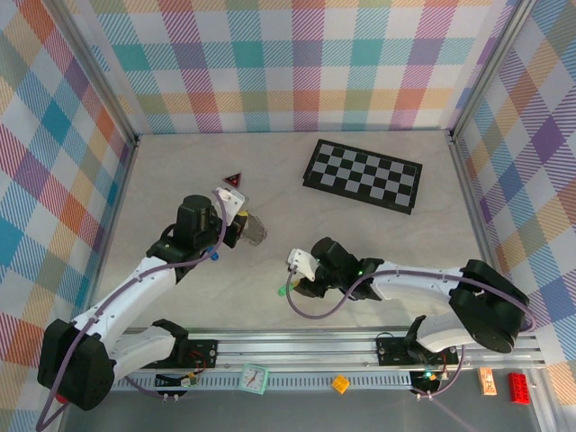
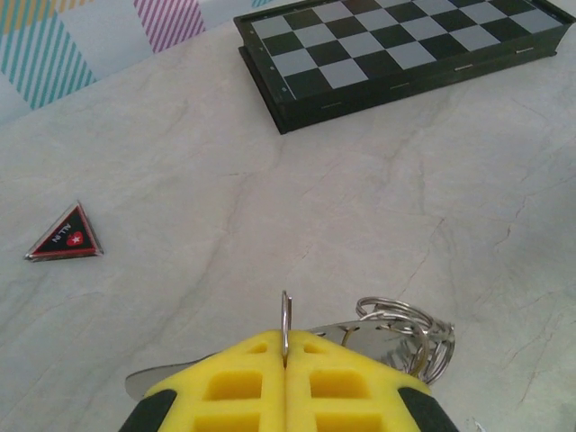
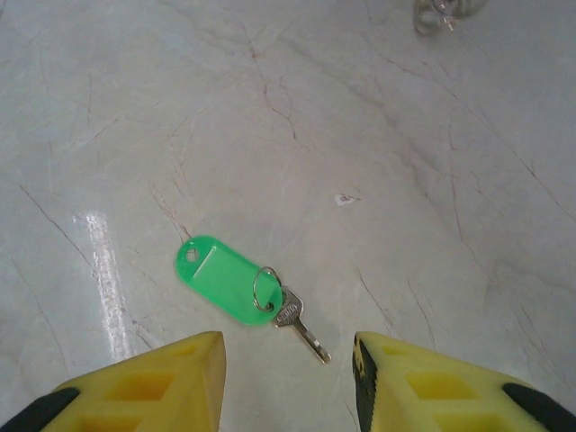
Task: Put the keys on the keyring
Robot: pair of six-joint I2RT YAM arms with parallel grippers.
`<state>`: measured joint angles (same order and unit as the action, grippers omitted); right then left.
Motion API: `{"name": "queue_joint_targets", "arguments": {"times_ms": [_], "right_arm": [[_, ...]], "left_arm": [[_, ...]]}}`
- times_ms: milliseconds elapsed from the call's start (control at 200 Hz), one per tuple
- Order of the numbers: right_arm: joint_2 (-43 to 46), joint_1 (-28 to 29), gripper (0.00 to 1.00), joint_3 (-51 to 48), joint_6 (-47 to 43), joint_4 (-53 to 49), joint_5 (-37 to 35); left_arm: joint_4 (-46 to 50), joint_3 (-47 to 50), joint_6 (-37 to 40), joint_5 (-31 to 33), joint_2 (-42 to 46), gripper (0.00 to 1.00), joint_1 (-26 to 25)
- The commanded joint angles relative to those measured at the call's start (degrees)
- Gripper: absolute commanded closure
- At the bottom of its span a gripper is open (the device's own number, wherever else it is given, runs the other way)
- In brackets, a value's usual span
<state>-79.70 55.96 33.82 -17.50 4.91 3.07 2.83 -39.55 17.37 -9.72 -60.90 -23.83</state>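
The left end effector (image 2: 285, 349) was clamped fully shut on the keyring (image 2: 407, 331), a thin wire loop standing upright and edge-on between its yellow pads, with the rest of the silvery coils bunched just to the right, well above the desk (image 2: 270, 180). From the overhead camera, the left end effector (image 1: 244, 227) sat left of centre, with the keyring (image 1: 256, 232) showing as a broad grey patch at its tip. How the gripped loop joined the coils could not be made out, since the pads covered the lower part.

The right end effector (image 3: 288, 382) hung with its jaws apart and nothing between them. The green key (image 3: 236, 281) lay flat on the desk just ahead of the gap, its tag to the left and its short metal shank pointing toward the right-hand finger. From overhead the right end effector (image 1: 295, 272) was near the green key (image 1: 283, 291), which was barely a speck.

Open marble lay all around the green key. The chessboard (image 1: 363, 175) lay toward the far right, well apart from both arms, and the red triangle (image 1: 234, 178) lay beyond the left arm, near its wrist. Plaid walls closed the far edge and both sides.

In the right wrist view the keyring (image 3: 445, 13) was cut off by the top edge.
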Motion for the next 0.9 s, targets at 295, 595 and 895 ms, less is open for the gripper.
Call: {"name": "queue_joint_targets", "arguments": {"times_ms": [295,595,895], "right_arm": [[-7.4,0.2,0.60,0.5,-2.1,8.7,4.1],[-10.9,0.2,0.68,1.5,-2.1,9.1,2.9],[-12.1,0.2,0.76,2.4,-2.5,9.2,3.3]], "left_arm": [[-2.2,-0.5,0.7,-3.8,-0.2,1.00,0.6],[-2.3,-0.5,0.8,-4.6,0.0,1.00,0.5],[-2.5,-0.5,0.8,-5.1,0.2,1.00,0.5]]}}
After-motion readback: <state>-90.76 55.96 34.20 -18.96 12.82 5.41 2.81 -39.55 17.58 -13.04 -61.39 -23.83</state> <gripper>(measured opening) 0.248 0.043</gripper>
